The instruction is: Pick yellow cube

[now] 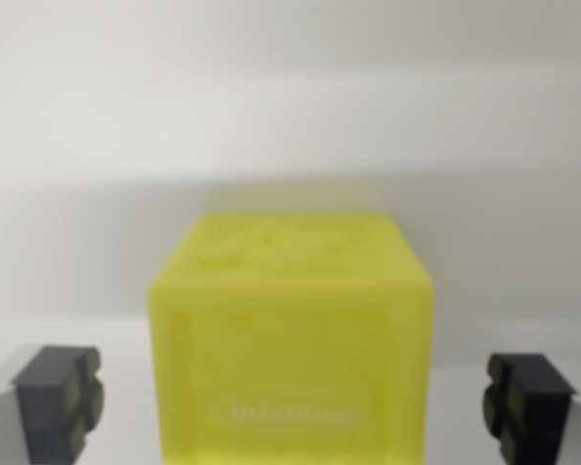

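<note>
Yellow and slightly translucent, the cube (290, 339) fills the lower middle of the wrist view, sitting on a pale tabletop (87, 242) against a plain, whitish background. The hand (290, 402) is spread wide, grasping nothing: one dark finger (60, 402) shows at the wrist view's left edge and the other (525, 407) at its right, each standing apart from the cube's sides with bare tabletop showing between. The cube lies between the two fingers, roughly centred, its front face turned toward the camera and its top face visible above. Faint raised lettering runs along the lower part of the front face, too blurred to read, and the top carries shallow moulded relief that is equally soft. A dim shadow spreads on the tabletop behind the cube. The whole picture is out of focus.
</note>
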